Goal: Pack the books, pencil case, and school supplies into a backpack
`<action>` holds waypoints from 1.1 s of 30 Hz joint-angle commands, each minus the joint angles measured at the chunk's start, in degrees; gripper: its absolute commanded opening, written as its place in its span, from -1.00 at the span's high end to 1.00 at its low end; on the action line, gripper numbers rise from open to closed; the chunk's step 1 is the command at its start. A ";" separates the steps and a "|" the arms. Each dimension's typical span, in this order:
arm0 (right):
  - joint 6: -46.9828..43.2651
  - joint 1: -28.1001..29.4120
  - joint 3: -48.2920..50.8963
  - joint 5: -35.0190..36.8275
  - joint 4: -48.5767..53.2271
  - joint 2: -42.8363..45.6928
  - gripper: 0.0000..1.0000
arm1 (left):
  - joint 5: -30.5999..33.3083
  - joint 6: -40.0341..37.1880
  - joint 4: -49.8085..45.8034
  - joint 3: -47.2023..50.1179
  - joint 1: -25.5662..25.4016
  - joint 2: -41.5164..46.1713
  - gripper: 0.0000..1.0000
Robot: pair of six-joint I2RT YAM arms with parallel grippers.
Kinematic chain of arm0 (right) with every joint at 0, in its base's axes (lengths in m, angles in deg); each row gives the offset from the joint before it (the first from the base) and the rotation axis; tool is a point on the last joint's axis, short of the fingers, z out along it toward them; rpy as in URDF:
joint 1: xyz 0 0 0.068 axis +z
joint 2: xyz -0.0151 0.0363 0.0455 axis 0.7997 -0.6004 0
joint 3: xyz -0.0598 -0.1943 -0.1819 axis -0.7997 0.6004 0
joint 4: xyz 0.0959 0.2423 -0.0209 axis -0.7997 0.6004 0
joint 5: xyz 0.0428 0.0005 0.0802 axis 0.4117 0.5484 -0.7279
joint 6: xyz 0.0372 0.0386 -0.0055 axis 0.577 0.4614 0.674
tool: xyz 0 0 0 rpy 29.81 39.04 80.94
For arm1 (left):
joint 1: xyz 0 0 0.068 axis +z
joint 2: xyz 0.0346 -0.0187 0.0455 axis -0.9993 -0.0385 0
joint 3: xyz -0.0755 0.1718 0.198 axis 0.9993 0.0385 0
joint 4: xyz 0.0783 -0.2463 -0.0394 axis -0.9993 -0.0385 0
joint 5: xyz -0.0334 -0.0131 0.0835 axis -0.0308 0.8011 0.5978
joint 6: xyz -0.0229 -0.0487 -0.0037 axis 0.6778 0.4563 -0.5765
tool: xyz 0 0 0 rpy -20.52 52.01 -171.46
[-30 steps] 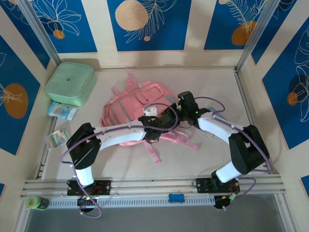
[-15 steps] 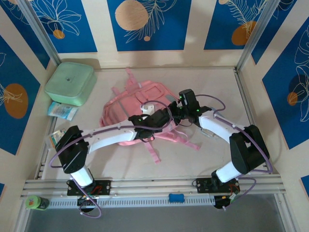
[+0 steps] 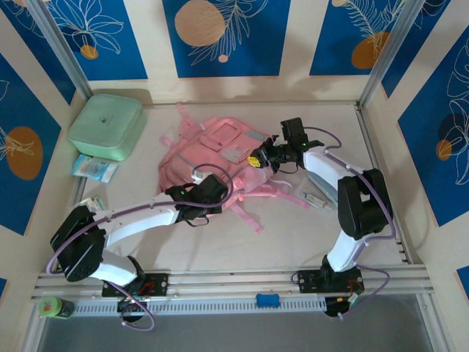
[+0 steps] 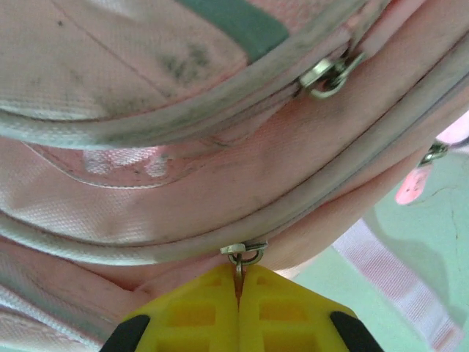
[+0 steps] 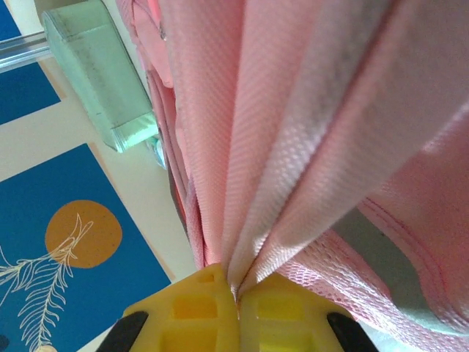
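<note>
The pink backpack [image 3: 217,152] lies mid-table, its near edge bunched up. My left gripper [image 3: 218,192] is at the bag's near edge. In the left wrist view its yellow fingers [image 4: 192,314] are shut on the metal zipper pull [image 4: 245,254] of the lower zip, and a second zipper pull [image 4: 326,76] sits higher up. My right gripper [image 3: 255,161] is at the bag's right side. In the right wrist view it [image 5: 237,292] is shut on a pinched fold of the backpack's fabric [image 5: 293,147], which is pulled taut. The books are out of view.
A mint-green box [image 3: 106,126] stands at the back left, also seen from the right wrist [image 5: 95,70]. Small packets [image 3: 94,169] lie beside it along the left wall. A pen-like item [image 3: 316,198] lies right of the bag straps [image 3: 253,218]. A green bottle [image 3: 55,306] is on the front rail.
My left gripper closed on the zipper pull and drew back to the left. My right gripper moved up and right with the fabric. The backpack shifted toward the back right.
</note>
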 commanded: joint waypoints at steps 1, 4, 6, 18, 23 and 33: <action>-2.81 -1.05 -2.45 -2.00 -3.49 0.50 1.00 | -4.51 -4.37 2.07 2.05 1.21 -1.39 1.00; -3.12 -0.27 -2.28 -2.26 -3.38 0.41 1.00 | -2.97 -4.72 3.44 1.19 2.40 -3.87 0.80; -3.13 -0.01 -1.80 -2.22 -3.58 0.47 1.00 | -2.52 -5.30 5.75 1.25 3.08 -4.86 0.67; -7.39 -1.93 -2.88 -2.93 -1.77 -2.33 1.00 | 0.62 -6.71 4.29 3.16 4.41 -0.03 1.00; -12.27 -4.52 -11.62 -2.82 2.83 -8.51 1.00 | -1.05 -5.88 0.32 4.74 3.16 5.33 1.00; -18.23 -5.31 -21.21 -7.62 10.05 -13.93 0.32 | -3.60 -5.07 6.44 -2.79 -3.65 0.06 1.00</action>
